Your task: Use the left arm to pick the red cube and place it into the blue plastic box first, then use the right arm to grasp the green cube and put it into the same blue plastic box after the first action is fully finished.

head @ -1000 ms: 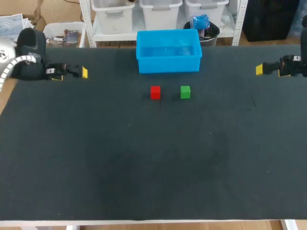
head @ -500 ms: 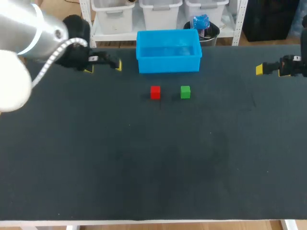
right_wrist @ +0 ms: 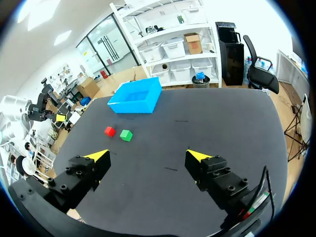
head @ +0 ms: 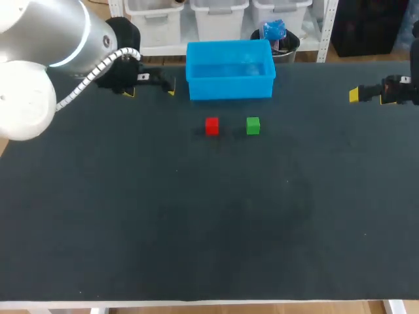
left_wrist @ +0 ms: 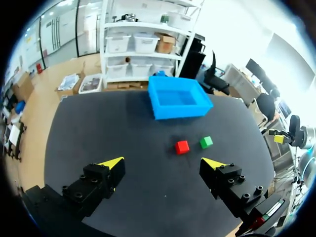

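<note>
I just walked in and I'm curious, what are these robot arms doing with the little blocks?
Nothing is picked up yet. The red cube and green cube sit side by side on the black table, in front of the blue plastic box, which looks empty. The left gripper hangs open beside the box, holding nothing. The right gripper is open too, off at the table's right side.

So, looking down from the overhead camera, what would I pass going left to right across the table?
left gripper → red cube → green cube → right gripper. The blue box spans behind both cubes, so it has no single place.
</note>
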Available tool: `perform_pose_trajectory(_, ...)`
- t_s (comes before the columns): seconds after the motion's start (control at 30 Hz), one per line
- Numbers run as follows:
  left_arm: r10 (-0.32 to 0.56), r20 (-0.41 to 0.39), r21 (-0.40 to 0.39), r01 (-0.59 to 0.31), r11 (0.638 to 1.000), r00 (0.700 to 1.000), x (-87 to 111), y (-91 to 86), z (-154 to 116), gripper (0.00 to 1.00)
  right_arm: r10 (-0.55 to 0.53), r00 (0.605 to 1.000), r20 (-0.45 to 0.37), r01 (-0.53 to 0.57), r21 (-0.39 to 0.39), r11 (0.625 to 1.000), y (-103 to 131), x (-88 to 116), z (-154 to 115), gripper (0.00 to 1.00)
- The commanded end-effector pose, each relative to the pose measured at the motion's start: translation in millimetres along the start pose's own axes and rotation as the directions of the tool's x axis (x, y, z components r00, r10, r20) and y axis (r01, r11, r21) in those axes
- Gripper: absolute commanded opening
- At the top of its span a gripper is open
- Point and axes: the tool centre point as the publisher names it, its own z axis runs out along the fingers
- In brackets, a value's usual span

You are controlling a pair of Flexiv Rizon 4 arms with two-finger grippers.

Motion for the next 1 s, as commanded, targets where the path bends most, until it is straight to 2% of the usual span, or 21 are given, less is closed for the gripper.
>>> perform_pose_trajectory(0.03, 0.000, -0.001, -0.001, 0.000, 1.000, 1.000, -0.4, 0.0, 0.3, 1.00, 0.000, 1.000, -0.001, 0.000, 0.002, 1.000, 0.1, -0.4, 0.8, 1.00)
perform_pose_trajectory(0.1, 0.008, -0.011, -0.006, -0.008, 1.000, 1.000, -1.9, -4.2, 0.9, 1.00, 0.000, 1.000, -0.001, 0.000, 0.002, 1.000, 0.1, -0.4, 0.8, 1.00)
perform_pose_trajectory(0.17, 0.009, -0.054, -0.070, -0.013, 0.997, 0.999, -5.5, -13.0, 5.5, 1.00, 0.000, 1.000, -0.001, 0.000, 0.002, 1.000, 0.1, -0.4, 0.8, 1.00)
perform_pose_trajectory(0.23, -0.014, -0.078, -0.092, 0.006, 0.996, 0.997, -9.1, -21.6, 10.2, 1.00, 0.000, 1.000, -0.001, 0.000, 0.002, 1.000, 0.1, -0.4, 0.8, 1.00)
perform_pose_trajectory(0.27, -0.021, -0.112, -0.147, 0.005, 0.989, 0.993, -10.6, -26.0, 14.4, 1.00, 0.000, 1.000, -0.001, 0.000, 0.002, 1.000, 0.1, -0.4, 0.8, 1.00)
perform_pose_trajectory(0.4, 0.009, -0.150, -0.179, -0.036, 0.983, 0.989, -14.7, -51.2, 26.9, 1.00, 0.000, 1.000, -0.001, 0.000, 0.002, 1.000, 0.1, -0.4, 0.8, 1.00)
perform_pose_trajectory(0.53, 0.004, -0.190, -0.177, -0.038, 0.984, 0.982, -17.1, -70.2, 41.6, 1.00, 0.000, 1.000, -0.001, 0.000, 0.002, 1.000, 0.1, -0.4, 0.8, 1.00)
perform_pose_trajectory(0.77, -0.048, -0.230, -0.207, -0.001, 0.978, 0.972, -20.7, -83.5, 62.8, 1.00, 0.000, 1.000, -0.001, 0.000, 0.002, 1.000, 0.1, -0.4, 0.8, 1.00)
perform_pose_trajectory(1.0, -0.090, -0.244, -0.260, 0.024, 0.965, 0.966, -22.2, -84.9, 76.4, 1.00, 0.000, 1.000, -0.001, 0.000, 0.002, 1.000, 0.1, -0.4, 0.8, 1.00)
